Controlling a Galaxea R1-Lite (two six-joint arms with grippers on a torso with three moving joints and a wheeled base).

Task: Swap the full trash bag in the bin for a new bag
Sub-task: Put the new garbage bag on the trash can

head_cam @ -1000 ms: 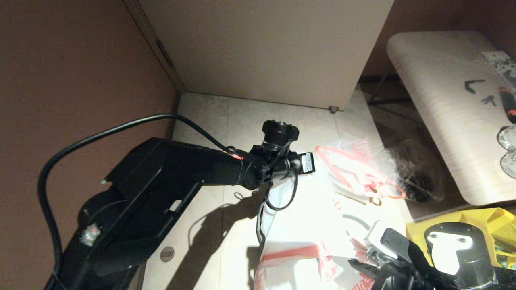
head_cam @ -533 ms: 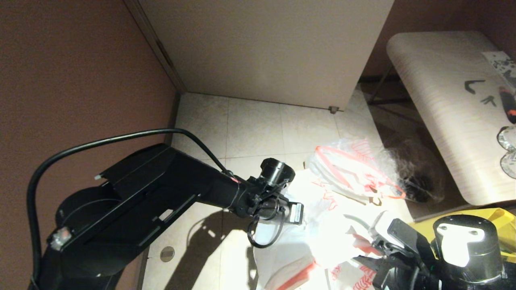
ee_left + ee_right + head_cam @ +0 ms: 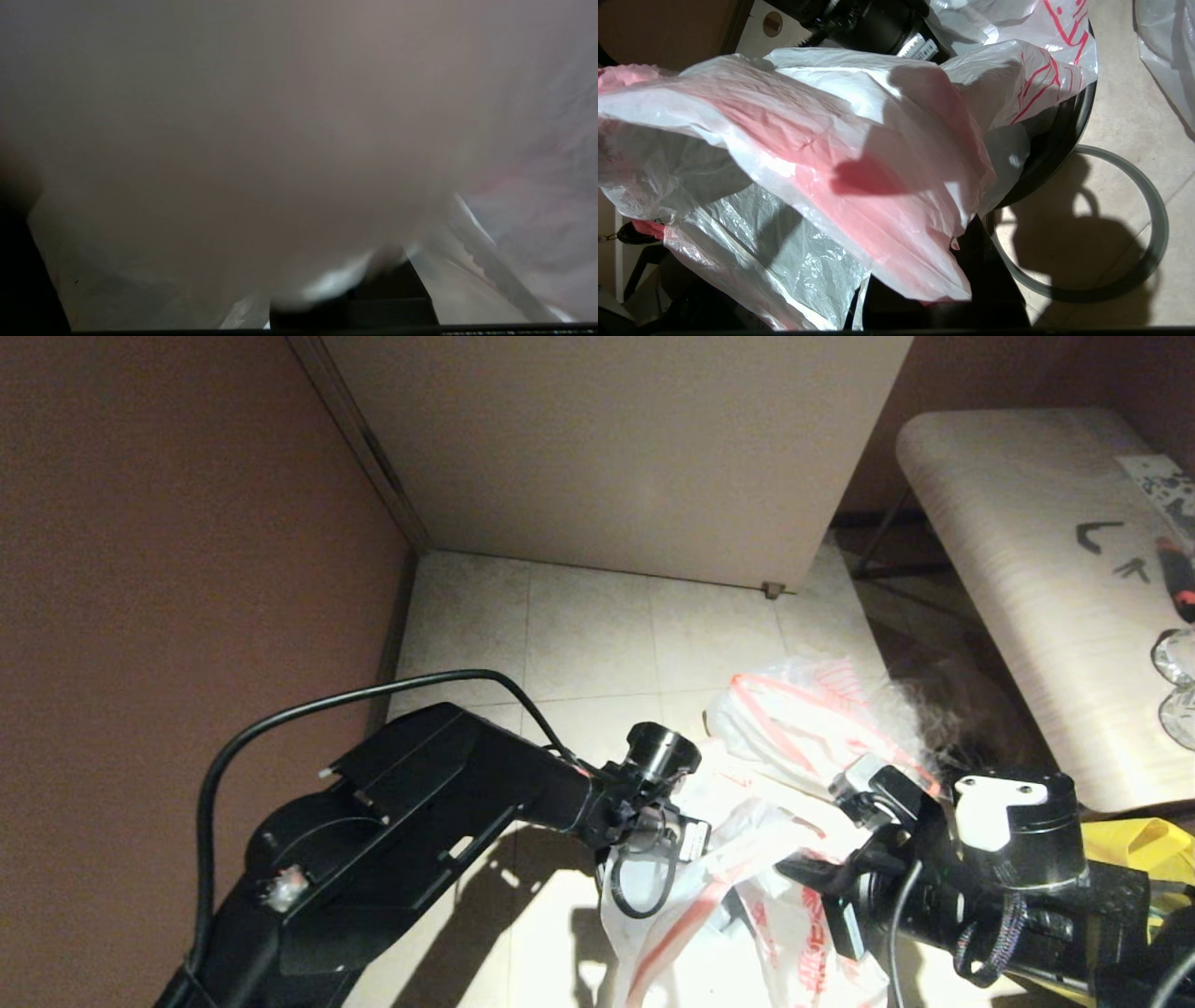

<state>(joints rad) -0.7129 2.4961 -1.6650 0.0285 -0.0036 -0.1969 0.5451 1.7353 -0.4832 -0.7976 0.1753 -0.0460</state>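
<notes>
Where new bag (image 3: pixel 709 887) drapes, bin (image 3: pixel 1057 140) half-hidden

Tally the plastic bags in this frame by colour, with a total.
White with red print: 2 (new bag, full trash bag)
Yellow: 1 (yellow bag)
Clear: 1 (clear crinkly bag, partly hidden behind the right arm)
Total: 4

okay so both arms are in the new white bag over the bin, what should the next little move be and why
Probably spread the new bag wider and lower it over the bin. It is bunched and only partly draped on the black rim, the grey hoop lies loose on the floor, and the left gripper and right gripper are both at it.
</notes>
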